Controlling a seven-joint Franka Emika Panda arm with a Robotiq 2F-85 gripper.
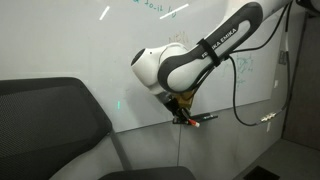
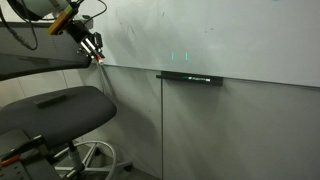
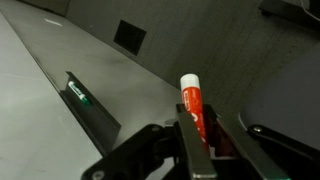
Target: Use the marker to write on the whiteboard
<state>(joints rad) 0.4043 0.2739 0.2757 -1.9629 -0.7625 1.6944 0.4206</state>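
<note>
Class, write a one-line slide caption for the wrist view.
Black two-finger gripper clamps a short red, white-tipped marker near the glossy whiteboard.

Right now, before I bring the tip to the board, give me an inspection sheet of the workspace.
Surface: whiteboard, glossy, faint green marks, light reflections.
Job's things: marker clamped, reddish end sticking out; contact with the board cannot be told.
Clutter: long dark bar at the board's lower edge.
Grippers: pincer shut on the marker.
Cables: black cable hanging from the arm.
Surroundings: dark chair beside the board.
</note>
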